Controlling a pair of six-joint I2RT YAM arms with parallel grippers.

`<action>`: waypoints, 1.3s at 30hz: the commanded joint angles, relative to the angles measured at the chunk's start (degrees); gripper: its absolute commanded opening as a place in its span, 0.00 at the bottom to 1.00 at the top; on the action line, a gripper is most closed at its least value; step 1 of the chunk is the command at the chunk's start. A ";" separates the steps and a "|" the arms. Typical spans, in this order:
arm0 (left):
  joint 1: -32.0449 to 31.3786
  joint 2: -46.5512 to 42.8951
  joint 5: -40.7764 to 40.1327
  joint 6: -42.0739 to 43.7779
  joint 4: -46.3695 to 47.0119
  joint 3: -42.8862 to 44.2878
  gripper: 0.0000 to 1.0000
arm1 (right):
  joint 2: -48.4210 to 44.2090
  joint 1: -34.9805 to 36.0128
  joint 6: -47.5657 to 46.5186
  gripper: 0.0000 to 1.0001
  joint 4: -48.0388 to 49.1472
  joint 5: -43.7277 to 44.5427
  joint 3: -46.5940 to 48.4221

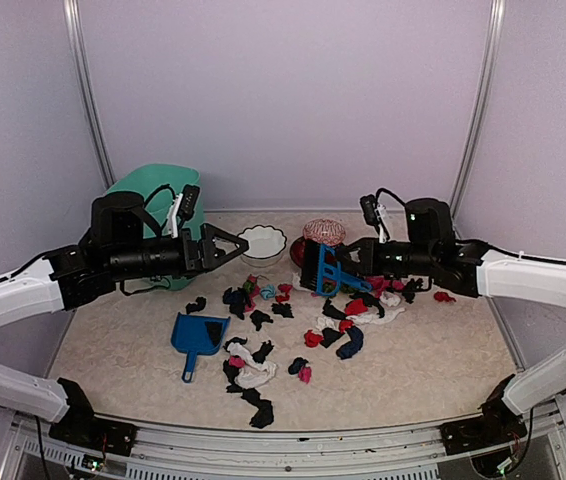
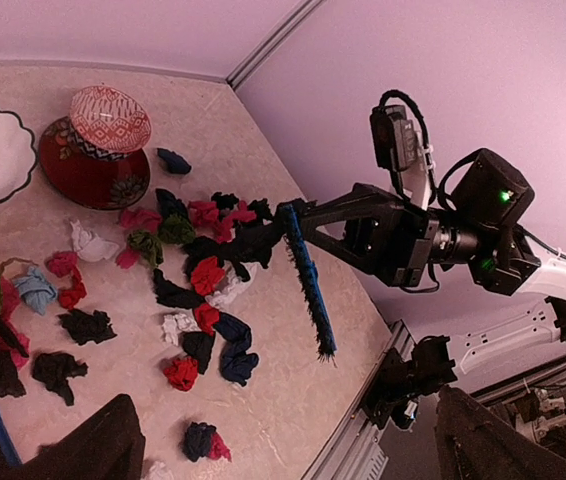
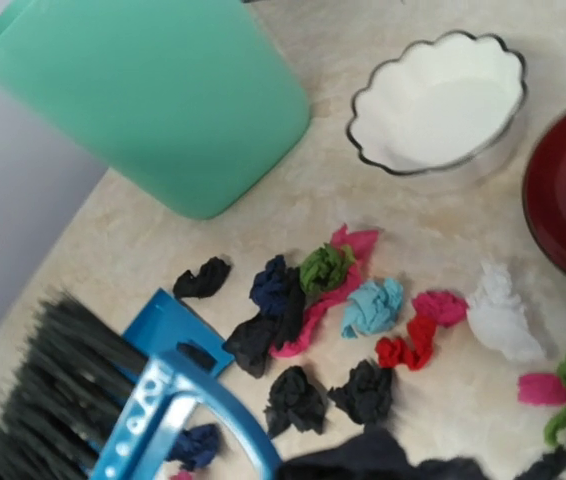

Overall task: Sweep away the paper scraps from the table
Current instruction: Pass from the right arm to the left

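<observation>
**Brush gripped, scraps still strewn**

The right jaws are clamped tight on the small blue plastic hand brush (image 1: 325, 272). Crumpled paper scraps (image 1: 261, 320), mostly black, pink and red, lie scattered on the beige marbled table (image 1: 113, 345) beneath and between both jaws. The left jaws gape wide and empty, with the blue plastic dustpan (image 1: 199, 333) on their near side

Lit softly and evenly from above, with faint, soft-edged shadows beneath the paper scraps (image 1: 261, 412) on the tabletop (image 1: 123, 360). Tinted lilac-pink in the left wrist view. Crisp at middle distance in both wrist views, yet blurred up close — brush (image 3: 83, 400) and dark left fingers (image 2: 103, 445) out of focus. Slightly soft and grainy overhead, with wall rails (image 1: 85, 90) bowing near the edges.
</observation>
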 commanded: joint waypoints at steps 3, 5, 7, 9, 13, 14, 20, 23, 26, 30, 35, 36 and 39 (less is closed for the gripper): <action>-0.42 5.44 4.99 -2.28 1.51 3.78 0.99 | -1.96 4.47 -9.95 0.00 -4.15 9.25 3.40; -0.54 7.20 5.80 -2.57 1.41 4.20 0.99 | -1.63 5.83 -11.25 0.00 -5.05 11.06 4.33; -0.87 8.75 6.66 -2.88 1.68 4.68 0.99 | -1.43 7.12 -12.06 0.00 -5.37 12.59 5.08; -1.41 9.98 6.81 -2.88 1.65 5.36 0.99 | -0.91 8.12 -12.45 0.00 -5.50 13.37 5.87; -2.12 12.22 6.95 -3.07 1.39 6.46 0.99 | 0.68 9.93 -12.69 0.00 -5.73 14.52 7.62; -2.35 12.68 7.06 -3.14 1.35 6.63 0.99 | 1.08 10.47 -12.74 0.00 -5.93 14.81 8.08; -3.84 15.06 6.76 -1.94 2.37 7.37 0.99 | 3.56 12.73 -12.28 0.00 -5.89 13.59 10.39; -4.43 16.45 6.73 -1.76 2.40 7.44 0.99 | 4.16 13.66 -12.25 0.00 -5.71 13.57 11.41; -4.72 17.23 5.73 -2.28 3.56 6.96 0.98 | 4.84 14.43 -11.91 0.00 -5.55 13.45 12.09; -4.72 18.54 6.53 -2.46 4.33 7.48 0.90 | 5.51 14.85 -11.70 0.00 -6.20 13.91 13.02; -4.74 19.59 7.93 -2.33 4.97 8.21 0.76 | 6.13 15.08 -11.54 0.00 -6.48 13.90 13.68; -4.78 19.72 8.03 -2.40 5.07 8.22 0.73 | 6.28 15.09 -11.41 0.00 -6.59 13.95 13.77; -4.81 19.92 8.76 -2.65 6.35 8.13 0.66 | 6.79 15.20 -11.11 0.00 -6.83 13.69 14.46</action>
